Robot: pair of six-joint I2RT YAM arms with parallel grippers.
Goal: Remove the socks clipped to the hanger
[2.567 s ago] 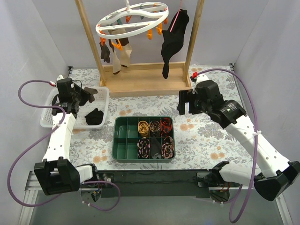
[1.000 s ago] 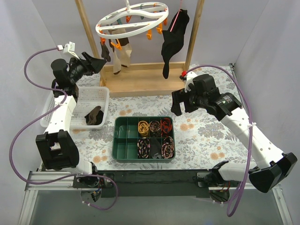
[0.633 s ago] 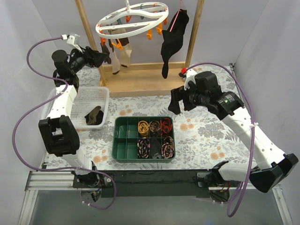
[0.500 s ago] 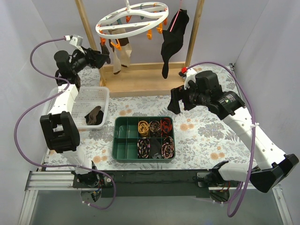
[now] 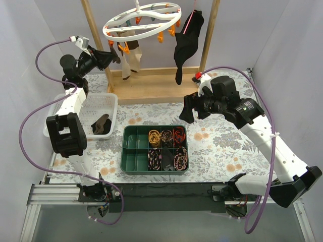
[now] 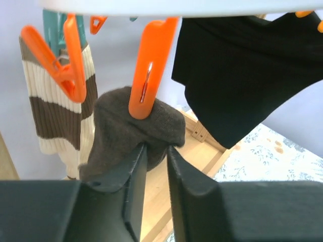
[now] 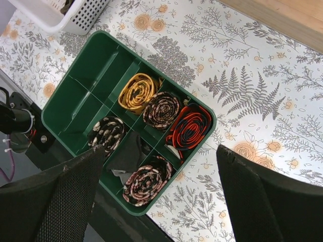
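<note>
The floral surface (image 5: 217,146) carries a wooden frame (image 5: 151,83) at its far edge. The white ring hanger (image 5: 144,22) hangs from the frame, free to swing.

**Claw state**
- Left claw (image 6: 156,151): raised to the hanger's left rim, fingers close together and pinching the lower fold of the brown sock (image 6: 126,126). Only a shallow bite of fabric sits between the tips.
- Right claw (image 7: 160,151): fingers wide apart, holding nothing, above the green tray (image 7: 55,108).

**Task item location**
The brown sock hangs from an orange peg (image 6: 149,75), which grips its upper edge. A striped sock (image 6: 50,111) hangs just beside it on the left, and a black garment (image 6: 242,75) hangs to the right.

**Hazards**
- Slip: the bite is shallow, so the peg may outgrip the claw and the fabric may pull free.
- Swing: nothing braces the hanger, so a sideways pull is likely to tilt or spin the ring rather than release the peg.
- Snag: a wide pull could drag the striped sock along.
- Drop: a sudden release could send the sock short of the basket (image 5: 96,103) — pull straight down.
</note>
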